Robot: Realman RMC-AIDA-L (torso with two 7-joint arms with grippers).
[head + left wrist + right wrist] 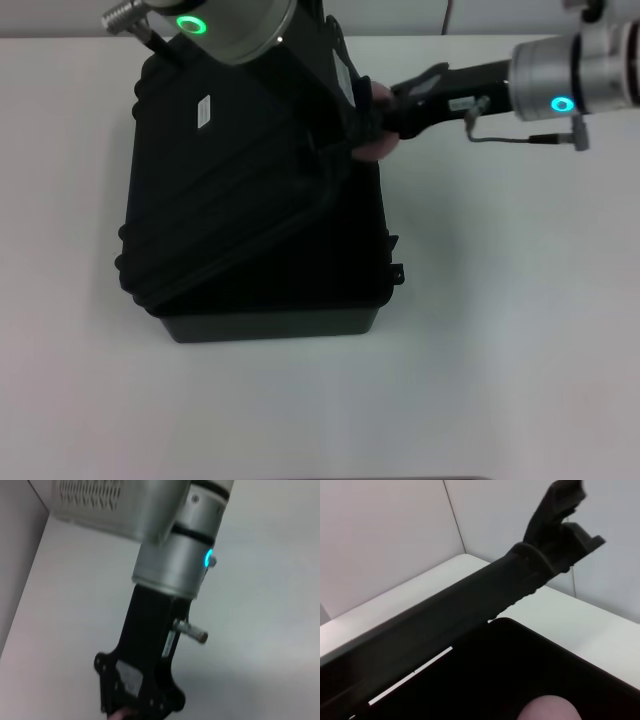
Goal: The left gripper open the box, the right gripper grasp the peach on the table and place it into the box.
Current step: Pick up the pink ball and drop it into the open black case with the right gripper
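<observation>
Head view: my right end effector [385, 122] is clenched on the peach [376, 148] at the far right edge of the box [270, 300], which sits on the white surface [500, 350]. My left end effector [345, 75] props the box lid [225, 190] up at a tilt; I cannot tell how far its fingers are parted. Right wrist view adds the dark box interior below the peach [547, 709]. Left wrist view shows only the right end effector [135, 707] from behind
</observation>
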